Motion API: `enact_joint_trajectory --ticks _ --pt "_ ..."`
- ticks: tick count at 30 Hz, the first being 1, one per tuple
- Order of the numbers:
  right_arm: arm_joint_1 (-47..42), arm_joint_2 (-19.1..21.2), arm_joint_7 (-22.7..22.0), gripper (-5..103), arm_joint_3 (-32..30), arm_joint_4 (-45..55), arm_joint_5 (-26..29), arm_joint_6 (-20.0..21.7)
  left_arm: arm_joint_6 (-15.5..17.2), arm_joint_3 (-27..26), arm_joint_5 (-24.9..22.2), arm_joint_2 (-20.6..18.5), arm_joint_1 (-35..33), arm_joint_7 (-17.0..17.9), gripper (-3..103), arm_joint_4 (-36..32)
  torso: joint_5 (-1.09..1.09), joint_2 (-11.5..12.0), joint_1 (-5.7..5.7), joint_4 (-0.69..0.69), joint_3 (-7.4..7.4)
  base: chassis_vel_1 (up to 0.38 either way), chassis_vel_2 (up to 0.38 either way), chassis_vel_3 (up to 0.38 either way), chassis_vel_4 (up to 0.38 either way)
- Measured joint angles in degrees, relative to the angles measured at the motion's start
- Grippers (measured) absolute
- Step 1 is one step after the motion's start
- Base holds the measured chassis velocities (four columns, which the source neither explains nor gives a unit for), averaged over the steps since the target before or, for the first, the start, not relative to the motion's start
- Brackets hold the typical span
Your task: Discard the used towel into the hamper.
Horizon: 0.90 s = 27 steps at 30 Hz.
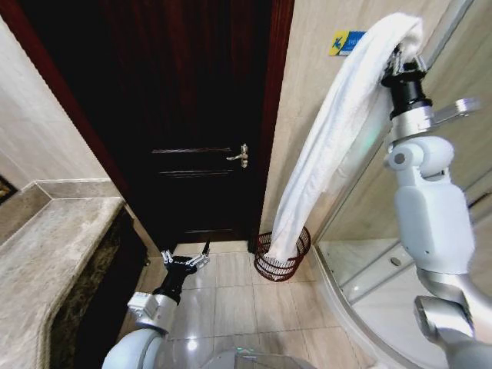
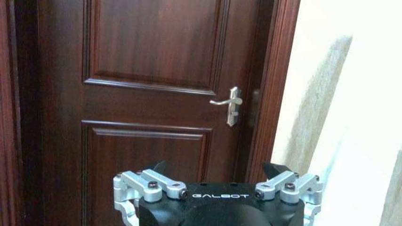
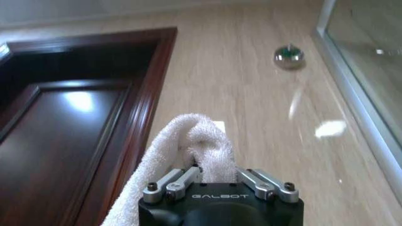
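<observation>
A long white towel hangs from my right gripper, which is raised high at the upper right and shut on the towel's top fold. The towel's lower end reaches down into the hamper, a small round reddish-brown ribbed basket on the floor by the door frame. My left gripper is held low over the tiled floor at the lower left, open with nothing between its fingers, facing the door.
A dark wooden door with a metal handle stands straight ahead. A stone counter runs along the left. A glass shower enclosure with a curved base is on the right.
</observation>
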State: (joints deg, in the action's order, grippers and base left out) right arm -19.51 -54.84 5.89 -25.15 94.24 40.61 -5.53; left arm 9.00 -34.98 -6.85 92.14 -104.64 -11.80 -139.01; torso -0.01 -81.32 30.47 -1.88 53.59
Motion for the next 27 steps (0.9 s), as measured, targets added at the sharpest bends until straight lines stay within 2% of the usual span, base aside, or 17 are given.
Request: enact_joint_trajectory --ticks 20,27 --pt "-16.12 -3.53 3.34 12 -4.63 -1.22 -2.34 -2.67 0.0 0.01 0.0 0.0 0.0 0.0 100 0.0 0.0 0.0 -0.01 0.01 0.0 0.0 0.0 0.0 0.0" --pt "-17.9 -4.7 4.08 12 -4.87 -4.45 -3.72 -4.06 0.0 0.0 0.0 -0.01 0.0 0.0 100 0.0 0.04 0.0 0.0 0.02 0.01 0.0 0.0 0.0 0.0"
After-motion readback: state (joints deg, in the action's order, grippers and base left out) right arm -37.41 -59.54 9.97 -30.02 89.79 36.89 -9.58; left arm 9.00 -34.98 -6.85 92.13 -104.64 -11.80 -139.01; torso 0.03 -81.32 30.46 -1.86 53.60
